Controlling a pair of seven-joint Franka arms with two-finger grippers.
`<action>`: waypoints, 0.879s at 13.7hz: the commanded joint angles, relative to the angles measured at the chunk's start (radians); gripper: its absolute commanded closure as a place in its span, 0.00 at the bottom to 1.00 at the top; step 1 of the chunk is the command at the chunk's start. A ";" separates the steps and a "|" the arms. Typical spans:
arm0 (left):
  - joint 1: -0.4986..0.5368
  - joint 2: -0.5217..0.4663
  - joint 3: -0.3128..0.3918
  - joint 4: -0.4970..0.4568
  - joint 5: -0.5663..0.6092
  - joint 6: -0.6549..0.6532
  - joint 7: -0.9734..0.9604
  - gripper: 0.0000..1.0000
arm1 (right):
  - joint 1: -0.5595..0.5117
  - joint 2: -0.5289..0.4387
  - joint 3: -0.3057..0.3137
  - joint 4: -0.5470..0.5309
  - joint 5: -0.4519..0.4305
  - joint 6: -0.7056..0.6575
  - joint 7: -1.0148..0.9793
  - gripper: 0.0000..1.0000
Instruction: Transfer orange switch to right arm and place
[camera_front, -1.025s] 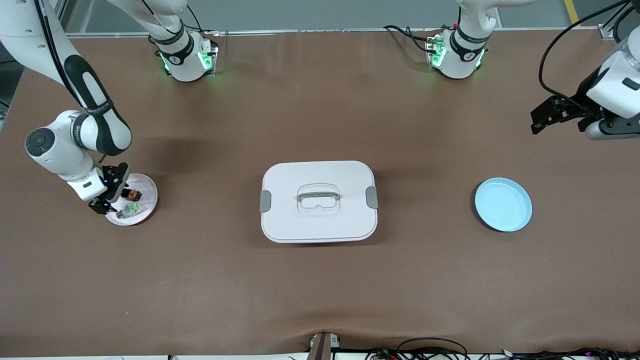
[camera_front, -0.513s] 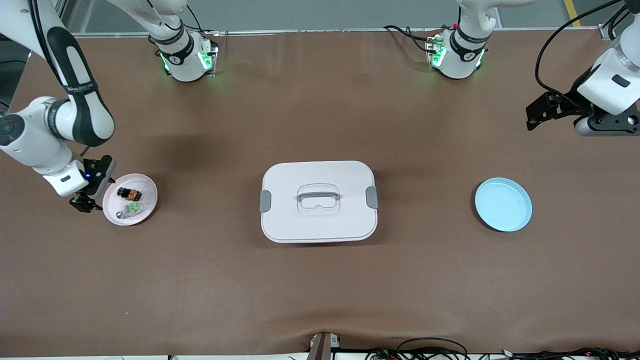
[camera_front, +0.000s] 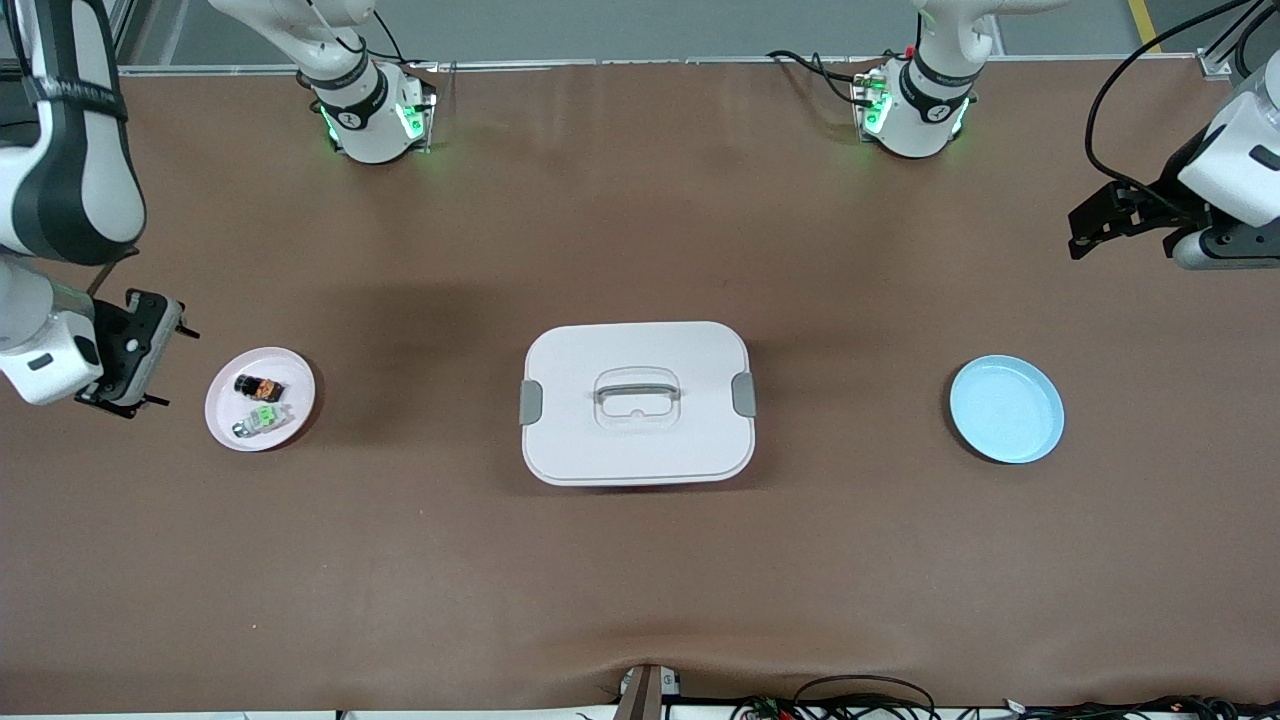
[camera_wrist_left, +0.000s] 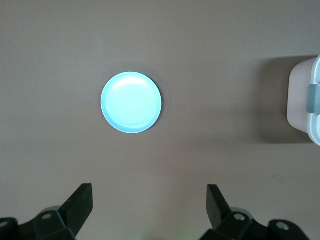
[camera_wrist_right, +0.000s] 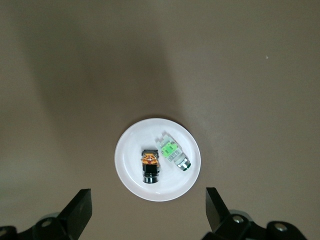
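The orange switch (camera_front: 259, 386) lies on a small pink-white plate (camera_front: 296, 388) at the right arm's end of the table, beside a clear part with a green centre (camera_front: 262, 420). In the right wrist view the orange switch (camera_wrist_right: 150, 165) and the green part (camera_wrist_right: 173, 154) lie side by side on the plate (camera_wrist_right: 131, 150). My right gripper (camera_front: 150, 362) is open and empty, raised over bare table beside the plate; it also shows in the right wrist view (camera_wrist_right: 148, 202). My left gripper (camera_front: 1085, 232) is open and empty, high over the left arm's end of the table; it also shows in the left wrist view (camera_wrist_left: 149, 200).
A white lidded box (camera_front: 637, 402) with grey latches sits mid-table. A light blue plate (camera_front: 1006, 408) lies toward the left arm's end and shows in the left wrist view (camera_wrist_left: 131, 102), with the box's edge (camera_wrist_left: 302, 102) beside it.
My right gripper has risen and drawn away from the pink-white plate toward the right arm's end of the table. Both small parts stay on the plate. The left gripper shifted slightly.
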 joint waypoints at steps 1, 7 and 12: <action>0.009 -0.004 0.000 0.009 -0.011 -0.002 0.022 0.00 | 0.031 -0.038 -0.004 0.045 -0.005 -0.123 0.155 0.00; 0.006 -0.002 0.002 0.011 -0.006 -0.002 0.019 0.00 | 0.080 -0.110 -0.009 0.080 -0.046 -0.232 0.510 0.00; 0.006 -0.004 0.000 0.011 -0.006 -0.002 0.019 0.00 | 0.074 -0.115 -0.012 0.164 -0.082 -0.241 0.707 0.00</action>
